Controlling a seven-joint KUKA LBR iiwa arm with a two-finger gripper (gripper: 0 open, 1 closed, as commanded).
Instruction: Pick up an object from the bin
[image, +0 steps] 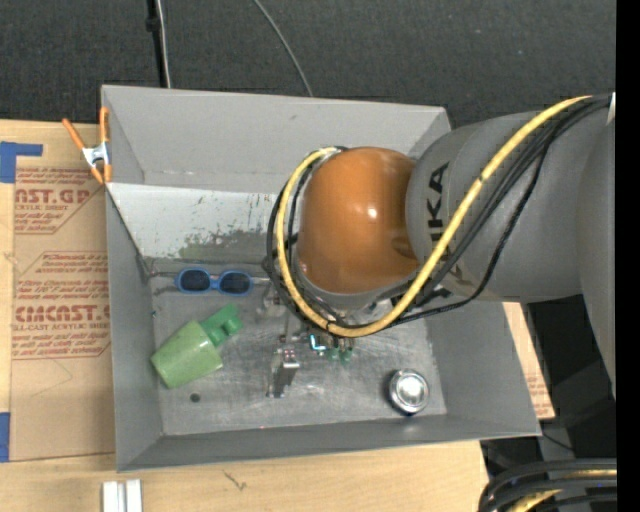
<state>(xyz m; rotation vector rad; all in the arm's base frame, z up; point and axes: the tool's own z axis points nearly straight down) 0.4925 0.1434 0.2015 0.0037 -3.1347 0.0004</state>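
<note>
My gripper (285, 372) hangs under the arm's wrist over the bare floor in the middle of the bin, touching no loose thing. A green plastic bottle (193, 348) lies on its side to the left of it, its cap pointing up and right toward the gripper. A pair of blue sunglasses (214, 282) lies against the back wall, up and left of the gripper. To the right, near the front wall, lies a small round silver metal thing (408, 391).
The arm reaches in from the right, and its orange cover hides the bin's middle and back right. Bare bin floor shows between the bottle and the silver thing.
</note>
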